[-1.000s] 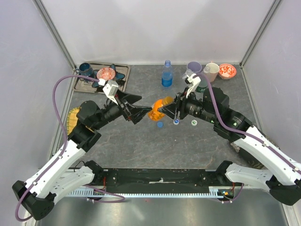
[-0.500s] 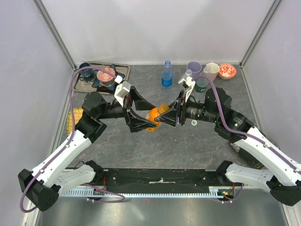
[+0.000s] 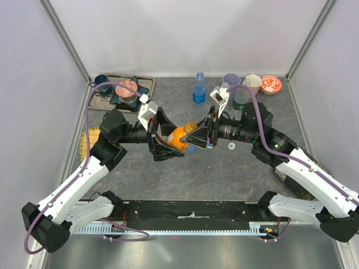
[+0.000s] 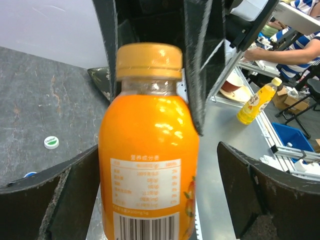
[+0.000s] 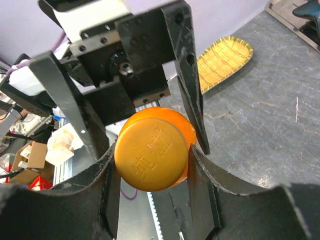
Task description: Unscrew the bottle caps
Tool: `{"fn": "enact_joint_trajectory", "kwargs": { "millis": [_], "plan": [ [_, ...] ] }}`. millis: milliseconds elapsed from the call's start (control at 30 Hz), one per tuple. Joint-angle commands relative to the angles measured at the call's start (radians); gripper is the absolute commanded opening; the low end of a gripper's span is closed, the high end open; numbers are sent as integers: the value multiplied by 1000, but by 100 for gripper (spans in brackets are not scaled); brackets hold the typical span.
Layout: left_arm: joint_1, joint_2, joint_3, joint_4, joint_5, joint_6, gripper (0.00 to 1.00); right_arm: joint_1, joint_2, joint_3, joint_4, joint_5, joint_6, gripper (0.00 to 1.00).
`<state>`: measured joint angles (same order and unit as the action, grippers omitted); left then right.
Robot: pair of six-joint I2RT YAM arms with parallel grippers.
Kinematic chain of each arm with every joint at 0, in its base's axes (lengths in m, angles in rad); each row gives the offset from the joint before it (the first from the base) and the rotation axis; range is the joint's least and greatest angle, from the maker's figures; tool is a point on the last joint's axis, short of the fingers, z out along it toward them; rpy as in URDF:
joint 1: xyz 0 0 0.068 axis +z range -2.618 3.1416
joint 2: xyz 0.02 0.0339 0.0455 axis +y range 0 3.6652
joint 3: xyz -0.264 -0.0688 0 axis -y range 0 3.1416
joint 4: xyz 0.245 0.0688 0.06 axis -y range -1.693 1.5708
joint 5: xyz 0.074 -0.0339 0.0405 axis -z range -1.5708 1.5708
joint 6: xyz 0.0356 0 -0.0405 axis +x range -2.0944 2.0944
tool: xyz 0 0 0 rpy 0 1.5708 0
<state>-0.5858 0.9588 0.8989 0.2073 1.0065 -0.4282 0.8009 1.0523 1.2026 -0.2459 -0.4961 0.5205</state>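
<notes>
The orange bottle (image 3: 177, 137) is held off the tabletop (image 3: 224, 179) at its middle, between the two arms. It is tilted with the cap end up, and its long axis runs left to right. The base points left, and the orange cap (image 4: 149, 60) points right and slightly far into the right tool (image 5: 152, 159). Only the right tool therefore meets the bottle end-on along that axis. The right tool is closed partway, its two fingers pinching the cap from opposite sides, and it alone appears to carry the bottle. The left tool is spread wide around the bottle's body. In its wrist view one finger sits just beside the label side and the other stands apart with a clear gap, so it grips nothing. The next move likely calls for the left tool to close on the body so that the cap can be turned against it. A blue-tinted bottle (image 3: 198, 88) stands at the far edge. A white and green cap (image 3: 231, 146) lies loose on the tabletop near the right arm.
</notes>
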Motion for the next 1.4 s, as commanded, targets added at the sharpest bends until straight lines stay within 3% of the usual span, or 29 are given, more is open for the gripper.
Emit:
{"fn": "enact_joint_trajectory", "kwargs": {
  "millis": [0,133,267,333,367,400,467,500,600,700,867,1167,1367],
  "plan": [
    [-5,31,18,-75,14,63,97,-3,0,35,105,-28,36,0],
    [-5,40,20,-75,-8,78,88,-2,8,35,103,-29,35,0],
    [-5,47,25,-75,-6,88,61,-2,12,31,96,-33,30,0],
    [-5,46,26,-78,-6,94,56,-2,12,31,88,-33,21,0],
    [-5,43,26,-77,-12,95,48,-2,15,35,82,-30,18,0],
    [-5,41,25,-78,-17,103,46,-2,18,52,54,-24,10,17],
    [-6,29,17,-78,-60,109,42,-2,15,74,25,35,-14,41],
    [-9,24,14,-80,-78,120,42,-2,12,93,4,72,-19,61],
    [-26,0,2,-94,-192,164,39,-2,2,144,-29,193,-27,84],
    [-55,-18,-11,-118,-347,216,38,-3,20,195,-58,290,-20,95],
    [-101,-29,-3,-143,-538,272,35,-3,66,242,-75,396,33,97],
    [-272,-51,-3,-151,-917,420,35,-2,129,253,-89,491,99,90],
    [-318,-54,-14,-138,-997,459,35,0,146,252,-93,492,108,80]
  ]
}}
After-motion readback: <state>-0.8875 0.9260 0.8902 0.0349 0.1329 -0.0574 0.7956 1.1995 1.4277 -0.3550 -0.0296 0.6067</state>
